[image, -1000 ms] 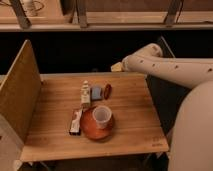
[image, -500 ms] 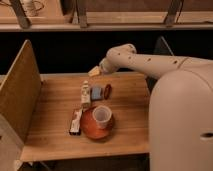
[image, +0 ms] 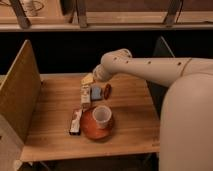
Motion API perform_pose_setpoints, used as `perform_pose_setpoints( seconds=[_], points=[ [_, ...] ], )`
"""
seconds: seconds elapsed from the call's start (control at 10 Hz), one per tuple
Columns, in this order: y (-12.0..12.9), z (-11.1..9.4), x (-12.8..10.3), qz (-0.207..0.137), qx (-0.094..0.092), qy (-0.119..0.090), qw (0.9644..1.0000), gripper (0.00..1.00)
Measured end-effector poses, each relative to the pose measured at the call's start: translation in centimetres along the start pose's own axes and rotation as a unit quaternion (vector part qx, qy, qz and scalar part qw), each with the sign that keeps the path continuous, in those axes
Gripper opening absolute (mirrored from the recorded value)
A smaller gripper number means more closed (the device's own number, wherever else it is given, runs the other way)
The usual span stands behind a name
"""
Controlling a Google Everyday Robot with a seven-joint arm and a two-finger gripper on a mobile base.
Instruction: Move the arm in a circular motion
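The arm [image: 150,70] is a thick cream-white tube with small dark dots. It reaches in from the right across the back of the wooden table [image: 55,135]. Its rounded joint [image: 112,62] sits above the table's rear middle. The gripper [image: 88,79] is the pale yellowish tip, low over the far end of the row of table items, just above a small upright packet [image: 85,95].
A white cup [image: 102,116] stands on an orange-red plate [image: 92,129]. A blue item [image: 96,92] and a red-brown item [image: 107,90] lie behind it, a flat bar [image: 76,121] to its left. A wooden panel [image: 20,95] stands along the left edge. A dark chair back [image: 162,50] is at the right.
The arm has swung steadily leftward and forward over the table. The tip went from the right rear edge to above the items at the middle. The table items have not moved.
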Motion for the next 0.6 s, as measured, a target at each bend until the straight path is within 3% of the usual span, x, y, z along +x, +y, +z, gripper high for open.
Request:
perform_pose_setpoints(
  seconds=[0.3, 0.4, 0.5, 0.6],
  points=[
    [-0.8, -3.0, 6.0, 0.050, 0.012, 0.002, 0.9987, 0.80],
    [-1.8, -4.2, 7.5, 0.070, 0.023, -0.002, 0.9973, 0.80],
    [-4.2, -6.2, 8.9, 0.094, 0.049, -0.010, 0.9943, 0.80],
    [-5.5, -7.1, 9.3, 0.101, 0.064, -0.015, 0.9926, 0.80]
  ],
)
